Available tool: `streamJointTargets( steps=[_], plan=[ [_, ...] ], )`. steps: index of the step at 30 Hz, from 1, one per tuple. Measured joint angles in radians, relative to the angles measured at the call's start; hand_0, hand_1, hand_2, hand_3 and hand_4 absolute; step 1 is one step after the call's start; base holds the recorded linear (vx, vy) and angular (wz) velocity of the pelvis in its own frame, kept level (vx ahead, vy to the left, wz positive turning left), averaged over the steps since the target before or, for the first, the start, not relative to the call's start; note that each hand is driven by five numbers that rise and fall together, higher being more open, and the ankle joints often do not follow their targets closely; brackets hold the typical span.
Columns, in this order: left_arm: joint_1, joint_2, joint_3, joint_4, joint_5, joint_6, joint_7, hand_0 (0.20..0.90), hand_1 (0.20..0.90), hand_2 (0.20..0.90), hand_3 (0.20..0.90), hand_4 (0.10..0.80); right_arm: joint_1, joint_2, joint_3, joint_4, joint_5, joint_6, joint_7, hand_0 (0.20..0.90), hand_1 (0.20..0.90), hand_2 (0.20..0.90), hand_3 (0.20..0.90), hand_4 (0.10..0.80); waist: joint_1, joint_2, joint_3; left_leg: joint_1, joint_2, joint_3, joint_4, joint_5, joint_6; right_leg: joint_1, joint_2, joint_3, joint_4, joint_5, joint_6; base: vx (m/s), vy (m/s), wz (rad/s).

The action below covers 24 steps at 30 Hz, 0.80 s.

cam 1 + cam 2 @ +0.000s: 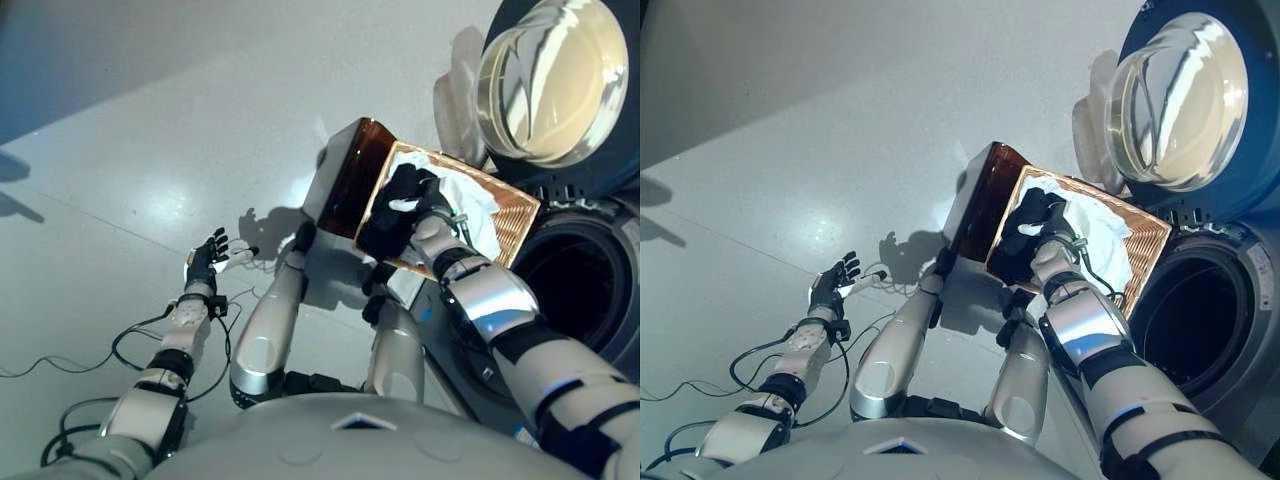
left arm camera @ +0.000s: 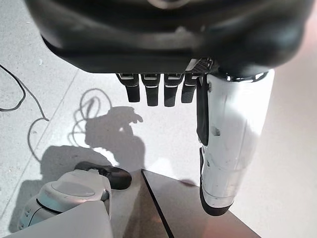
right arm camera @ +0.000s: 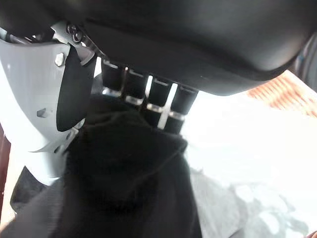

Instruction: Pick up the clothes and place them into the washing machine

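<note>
Grey floor (image 1: 150, 120); one basket (image 1: 515, 215), two garments, right hand closing on black garment (image 1: 1025, 240).

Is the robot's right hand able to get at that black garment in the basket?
Yes, it seems so: the right hand is already down in the wicker basket, fingers closing on the black garment, nothing between them. The left hand hangs idle over the floor.

One basket (image 1: 520, 222); two garments, black (image 1: 385, 232) and white (image 1: 470, 205); one washing machine (image 1: 590, 290).
</note>
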Motion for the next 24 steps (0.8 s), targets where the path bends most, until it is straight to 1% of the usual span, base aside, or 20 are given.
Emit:
streamJointTargets(
  steps=[11, 15, 16, 17, 18, 19, 20, 22, 23, 24],
  plan=[
    [0.001, 0.0, 0.0, 0.001, 0.0, 0.0, -0.004, 0.9, 0.9, 0.9, 0.9, 0.8, 0.016, 0.005, -0.014, 0.008, 0.001, -0.001, 0.001, 0.2, 0.2, 0.2, 0.2, 0.3, -0.004, 0.0, 0.0, 0.0, -0.001, 0.004, 0.013, -0.003, 0.002, -0.001, -0.002, 0.009, 0.011, 0.0, 0.0, 0.0, 0.0, 0.0],
    [0.001, 0.001, -0.001, 0.002, 0.0, -0.001, -0.004, 0.9, 0.9, 0.9, 0.9, 0.8, 0.02, 0.001, -0.061, 0.006, 0.039, -0.012, 0.006, 0.2, 0.2, 0.2, 0.2, 0.3, -0.008, -0.001, 0.0, 0.0, -0.003, 0.013, 0.019, -0.002, 0.006, -0.007, -0.005, 0.018, 0.019, 0.001, 0.001, -0.049, 0.011, -0.04],
    [0.001, 0.001, 0.0, 0.003, 0.0, -0.001, -0.004, 0.9, 0.9, 0.9, 0.9, 0.8, 0.023, -0.002, -0.087, 0.006, 0.071, -0.027, 0.014, 0.2, 0.2, 0.2, 0.2, 0.3, -0.009, -0.001, 0.0, -0.001, -0.003, 0.014, 0.021, -0.005, 0.008, -0.008, -0.007, 0.019, 0.022, -0.001, 0.003, 0.009, 0.002, -0.03],
    [0.002, 0.001, -0.001, 0.005, 0.0, -0.001, -0.004, 0.9, 0.9, 0.9, 0.9, 0.8, 0.024, -0.002, -0.086, 0.008, 0.088, -0.029, 0.016, 0.2, 0.2, 0.2, 0.2, 0.3, -0.009, -0.001, -0.001, -0.001, -0.006, 0.016, 0.021, -0.005, 0.009, -0.009, -0.006, 0.021, 0.022, 0.0, 0.003, 0.014, 0.001, -0.05],
    [0.003, 0.002, 0.0, 0.006, 0.0, -0.001, -0.004, 0.9, 0.9, 0.9, 0.9, 0.8, 0.042, -0.006, -0.161, -0.017, 0.183, -0.062, 0.029, 0.2, 0.2, 0.2, 0.2, 0.3, -0.017, -0.003, -0.002, -0.004, -0.005, 0.019, 0.025, -0.006, 0.011, -0.016, -0.008, 0.028, 0.027, -0.001, 0.003, 0.009, -0.006, -0.06],
    [0.002, 0.002, -0.001, 0.009, 0.0, -0.001, -0.004, 0.9, 0.9, 0.9, 0.9, 0.8, 0.046, -0.007, -0.168, -0.018, 0.213, -0.072, 0.029, 0.2, 0.2, 0.2, 0.2, 0.3, -0.025, -0.003, -0.002, -0.004, -0.005, 0.021, 0.025, -0.007, 0.011, -0.018, -0.008, 0.03, 0.027, -0.001, 0.003, 0.021, -0.003, -0.06],
    [0.003, 0.005, 0.002, 0.014, -0.001, -0.001, -0.004, 0.9, 0.9, 0.9, 0.9, 0.8, 0.068, -0.007, -0.214, -0.044, 0.298, -0.098, 0.051, 0.2, 0.2, 0.2, 0.2, 0.3, -0.042, -0.004, -0.002, -0.005, -0.006, 0.024, 0.027, -0.008, 0.012, -0.019, -0.007, 0.037, 0.027, -0.001, 0.004, 0.021, -0.005, -0.05],
    [0.002, 0.006, 0.009, 0.021, -0.001, -0.003, -0.005, 0.9, 0.9, 0.9, 0.9, 0.8, 0.109, -0.008, -0.266, -0.081, 0.442, -0.143, 0.087, 0.2, 0.2, 0.2, 0.2, 0.3, -0.05, -0.006, -0.004, -0.004, -0.006, 0.03, 0.028, -0.009, 0.015, -0.02, -0.007, 0.045, 0.027, 0.0, 0.004, 0.018, -0.005, -0.06],
    [0.001, 0.006, 0.018, 0.025, -0.004, -0.003, -0.005, 0.9, 0.9, 0.9, 0.9, 0.8, 0.127, -0.009, -0.279, -0.091, 0.513, -0.16, 0.105, 0.2, 0.2, 0.2, 0.2, 0.3, -0.064, -0.008, -0.005, -0.003, -0.006, 0.036, 0.03, -0.011, 0.018, -0.021, -0.007, 0.05, 0.026, 0.001, 0.005, 0.016, -0.007, -0.12],
    [0.002, 0.007, 0.022, 0.026, -0.007, -0.003, -0.005, 0.9, 0.9, 0.9, 0.9, 0.8, 0.145, -0.012, -0.284, -0.098, 0.566, -0.177, 0.118, 0.2, 0.2, 0.2, 0.2, 0.3, -0.064, -0.01, -0.006, -0.003, -0.006, 0.043, 0.034, -0.014, 0.022, -0.023, -0.006, 0.056, 0.026, 0.002, 0.007, 0.01, -0.006, -0.14]
  ],
)
